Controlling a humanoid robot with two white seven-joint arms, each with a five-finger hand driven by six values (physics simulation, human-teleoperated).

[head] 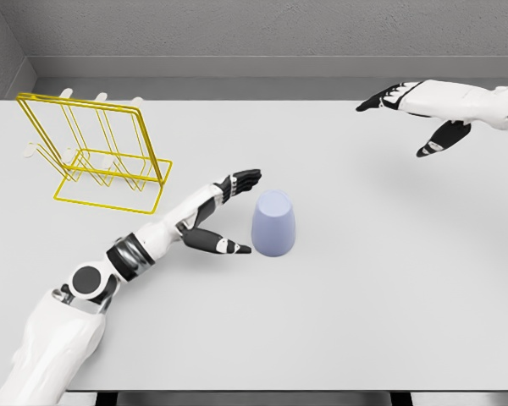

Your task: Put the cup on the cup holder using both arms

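Observation:
A pale lavender cup [274,223] stands upside down near the middle of the white table [372,296]. My left hand [240,213] is just left of it, fingers spread above and thumb below, open around the cup's left side without closing on it. At the far left stands the yellow wire cup holder [97,156] with white pegs. My right hand [411,118] hovers open at the upper right, far from the cup, fingers pointing left.
The table's far edge meets a grey wall behind the holder. The near edge runs along the bottom of the view, with my left shoulder and upper arm [59,338] over its lower left corner.

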